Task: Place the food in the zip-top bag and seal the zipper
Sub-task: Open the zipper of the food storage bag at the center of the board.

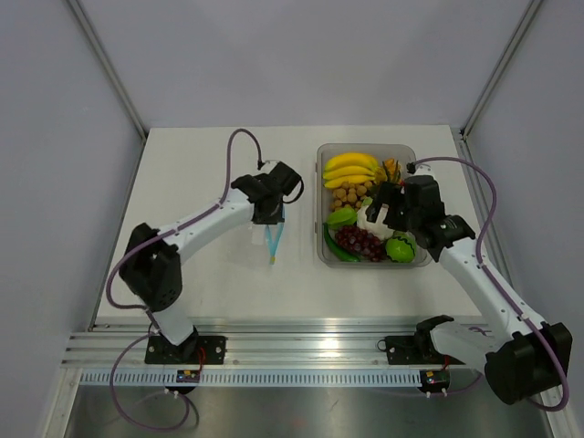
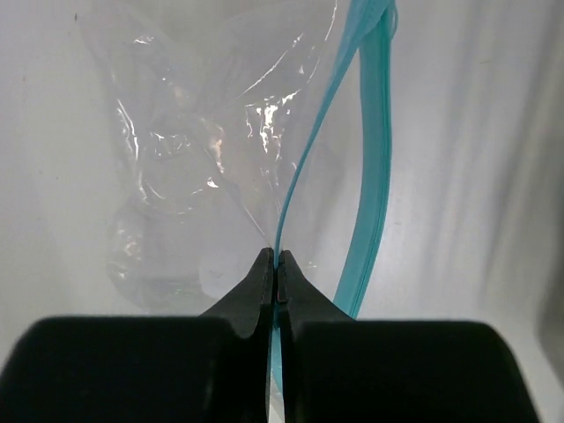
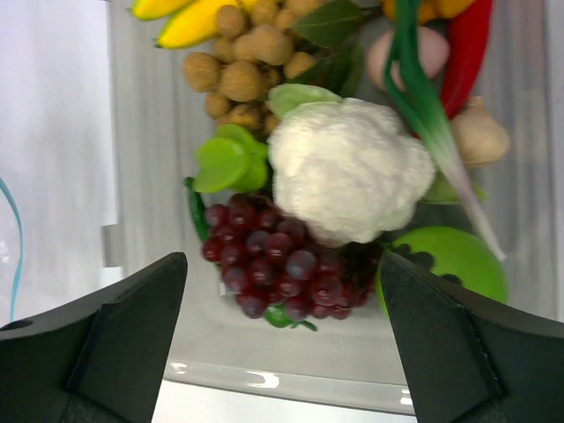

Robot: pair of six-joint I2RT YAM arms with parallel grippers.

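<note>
left gripper (image 2: 275, 264) pinching the zip-top bag (image 2: 185, 167); right gripper (image 3: 280, 269) spread wide over the tub (image 3: 141, 132)
Bag is glossy, crinkled clear film, left of the tub. Left jaws pressed together on one lip of the light-blue zipper (image 2: 374, 159), mouth gaping. Right holds nothing. Under it: bumpy white cauliflower (image 3: 348, 167), beaded dark grapes (image 3: 264, 251), smooth green round piece (image 3: 463, 269).

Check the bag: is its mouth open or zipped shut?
Open. The left gripper pinches one blue zipper strip, and the other strip bows well away from it, leaving a gap.
</note>
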